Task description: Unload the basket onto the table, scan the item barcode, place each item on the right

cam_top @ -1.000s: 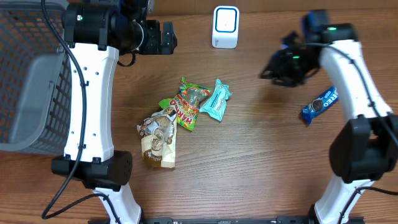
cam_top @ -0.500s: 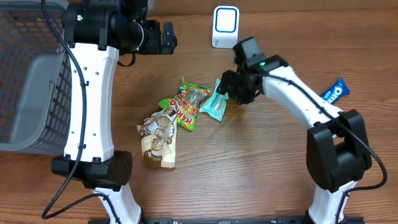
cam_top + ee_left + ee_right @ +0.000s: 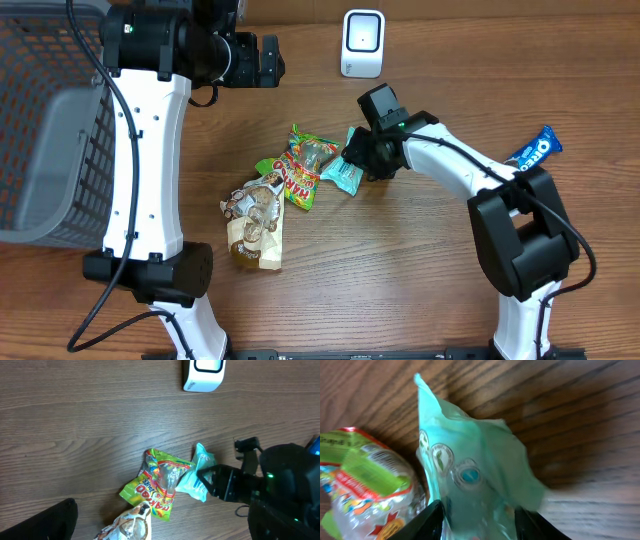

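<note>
A teal snack packet (image 3: 343,174) (image 3: 196,477) (image 3: 475,475) lies flat on the wooden table beside a green and red candy bag (image 3: 303,168). My right gripper (image 3: 362,158) (image 3: 477,520) is down over the packet. Its two dark fingers stand apart, one at each long edge, with the packet between them. The white scanner (image 3: 362,42) (image 3: 204,372) stands at the far edge of the table. My left gripper (image 3: 265,62) (image 3: 165,532) hangs open and empty above the table, left of the scanner. No barcode shows on the packet.
A brown and white snack bag (image 3: 255,225) lies in front of the candy bag. A blue Oreo pack (image 3: 533,150) sits at the right beside my right arm. A grey wire basket (image 3: 40,130) fills the left side.
My right arm swung from the right side in to the teal packet and came down over it. The Oreo pack stayed where it was. The left arm stayed still.
</note>
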`<state>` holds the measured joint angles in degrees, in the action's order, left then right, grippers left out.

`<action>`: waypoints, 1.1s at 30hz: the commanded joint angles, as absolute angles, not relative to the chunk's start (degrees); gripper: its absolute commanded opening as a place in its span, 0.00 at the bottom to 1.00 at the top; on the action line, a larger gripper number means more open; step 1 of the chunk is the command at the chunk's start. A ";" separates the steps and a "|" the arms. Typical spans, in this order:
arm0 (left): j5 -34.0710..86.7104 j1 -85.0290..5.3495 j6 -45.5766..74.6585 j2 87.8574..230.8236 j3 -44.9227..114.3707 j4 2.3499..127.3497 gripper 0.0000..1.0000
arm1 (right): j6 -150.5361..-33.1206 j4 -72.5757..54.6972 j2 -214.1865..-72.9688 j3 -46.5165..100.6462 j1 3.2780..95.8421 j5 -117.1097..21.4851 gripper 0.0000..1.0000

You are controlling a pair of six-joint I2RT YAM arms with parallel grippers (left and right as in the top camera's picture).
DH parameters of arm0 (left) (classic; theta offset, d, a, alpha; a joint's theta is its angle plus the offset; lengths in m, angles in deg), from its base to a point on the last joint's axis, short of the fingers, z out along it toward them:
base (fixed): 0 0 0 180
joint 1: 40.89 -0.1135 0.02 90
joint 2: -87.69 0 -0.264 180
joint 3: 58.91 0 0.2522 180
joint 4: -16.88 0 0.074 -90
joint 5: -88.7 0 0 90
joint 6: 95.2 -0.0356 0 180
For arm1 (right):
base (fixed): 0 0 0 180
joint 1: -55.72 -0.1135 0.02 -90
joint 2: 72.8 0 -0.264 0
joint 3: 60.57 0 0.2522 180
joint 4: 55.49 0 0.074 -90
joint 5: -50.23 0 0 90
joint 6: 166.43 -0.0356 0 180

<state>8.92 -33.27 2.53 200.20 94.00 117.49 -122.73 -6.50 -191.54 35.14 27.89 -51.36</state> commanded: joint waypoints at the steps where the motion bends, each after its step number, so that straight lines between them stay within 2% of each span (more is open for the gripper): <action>1: 8.62 -33.36 2.09 199.70 94.46 117.40 1.00 | -123.39 -6.48 -193.51 34.55 27.21 -50.27 0.43; 4: 8.62 -33.36 2.09 199.70 94.46 117.40 1.00 | -123.35 -6.26 -194.36 34.55 27.17 -50.07 0.33; 7: 8.62 -33.36 2.09 199.70 94.46 117.40 1.00 | -123.28 -5.50 -194.47 34.55 27.17 -50.03 0.11; 9: 8.62 -33.36 2.09 199.72 94.46 117.40 1.00 | -122.89 -5.06 -194.45 34.55 27.19 -50.10 0.04; 16: 8.62 -33.36 2.09 199.70 94.46 117.40 1.00 | -116.61 0.58 -192.85 35.45 29.40 -58.62 0.04; 20: 8.62 -33.36 2.09 199.72 94.46 117.40 1.00 | -112.00 5.43 -191.72 37.81 32.17 -74.40 0.04; 27: 8.62 -33.38 2.09 199.70 94.46 117.40 1.00 | -103.37 5.56 -191.30 38.07 39.56 -108.87 0.04; 33: 8.62 -33.36 2.09 199.70 94.46 117.40 1.00 | -102.67 4.99 -191.30 38.07 43.15 -119.32 0.04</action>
